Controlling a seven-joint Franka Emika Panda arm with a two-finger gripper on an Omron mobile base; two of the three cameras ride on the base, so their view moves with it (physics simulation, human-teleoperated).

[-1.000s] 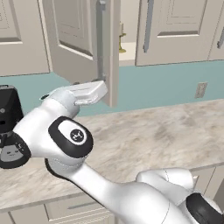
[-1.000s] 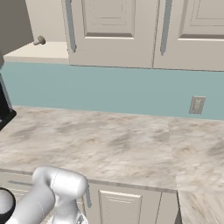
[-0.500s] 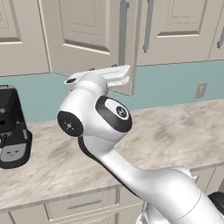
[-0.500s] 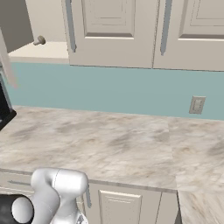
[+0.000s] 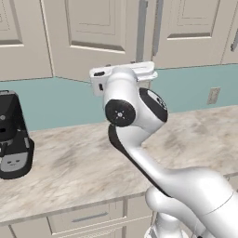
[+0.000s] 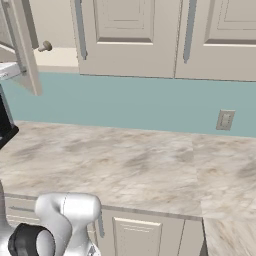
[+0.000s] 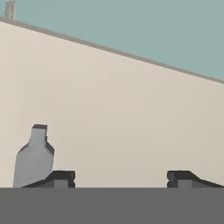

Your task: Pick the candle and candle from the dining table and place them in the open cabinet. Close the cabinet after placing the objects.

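2 dark fingertips of the gripper (image 7: 118, 178) stand wide apart, holding nothing, facing the cream cabinet door (image 7: 109, 113), likely to push it shut. A candle holder (image 6: 45, 47) sits on the shelf inside.

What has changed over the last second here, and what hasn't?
The arm swung from low left up toward the cabinet door, which has swung further shut and now hides the shelf candle in the left base view. The tool stays open and empty, facing the door. The coffee machine and worktop are unchanged.
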